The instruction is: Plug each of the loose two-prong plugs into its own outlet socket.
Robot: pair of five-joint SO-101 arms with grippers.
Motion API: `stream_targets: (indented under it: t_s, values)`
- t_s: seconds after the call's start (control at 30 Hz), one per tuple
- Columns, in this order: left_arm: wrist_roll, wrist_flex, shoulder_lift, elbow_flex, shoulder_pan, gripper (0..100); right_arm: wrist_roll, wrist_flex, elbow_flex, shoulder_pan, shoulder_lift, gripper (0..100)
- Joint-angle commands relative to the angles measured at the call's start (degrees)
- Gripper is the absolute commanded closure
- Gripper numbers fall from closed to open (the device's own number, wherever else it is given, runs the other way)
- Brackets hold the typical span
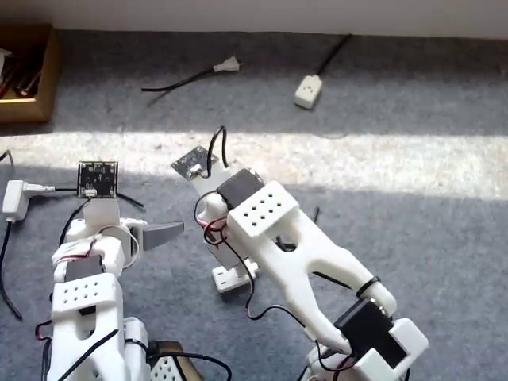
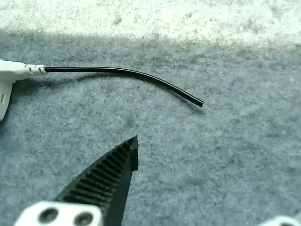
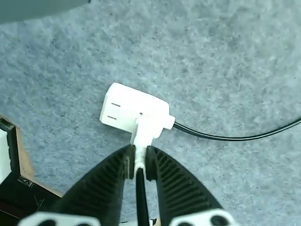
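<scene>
Lying at the far left of the desk [image 1: 444, 103], a white piece [image 1: 14, 198] is resting on the grey fuzzy top. I cannot tell if it is a plug or a socket. A thin black cord [image 2: 127, 73] is running out of it and is ending loose on the desk. Behind it, a brown box [image 1: 24, 75] is sitting in the back corner.

The left arm [image 1: 83, 294] is sitting just beside the white piece. The left jaws are standing wide apart and are gripping nothing. The thin black cord is lying out ahead of the jaw tips, not between them and not touching them.

A loose plug [image 1: 228, 65] is lying near the back of the desk, well apart from both arms.

The right arm [image 1: 278, 238] is bending over the middle of the desk. The right jaws are squeezing tight on the thin white neck of a white plug [image 3: 153, 122]. The plug's head is sticking out just past the jaw tips and is touching a white socket block [image 3: 122, 110]. Two slots are showing on the block's face. I cannot tell how far the prongs are in. A long black cord [image 3: 235, 137] is leaving the block.

A second socket [image 1: 308, 91] is lying to the right of the loose plug, apart from it.
</scene>
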Motion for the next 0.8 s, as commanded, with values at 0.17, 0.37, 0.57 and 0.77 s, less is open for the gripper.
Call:
stream_targets:
  t_s: [0.17,0.37,0.57,0.77]
  values:
    - [0.2,-1.0,-0.5,-0.3,-0.3,46,-0.7,0.4,0.1,0.7,-0.5,99.1]
    - [0.2,-1.0,-0.5,-0.3,-0.2,46,-0.7,-0.5,0.3,0.6,-0.3,99.1]
    - [0.2,-1.0,-0.5,-0.3,-0.2,46,-2.3,-5.9,6.0,0.5,-0.3,99.1]
    - [0.2,-1.0,-0.5,-0.3,-0.2,46,-1.9,-15.5,15.9,0.8,-0.3,99.1]
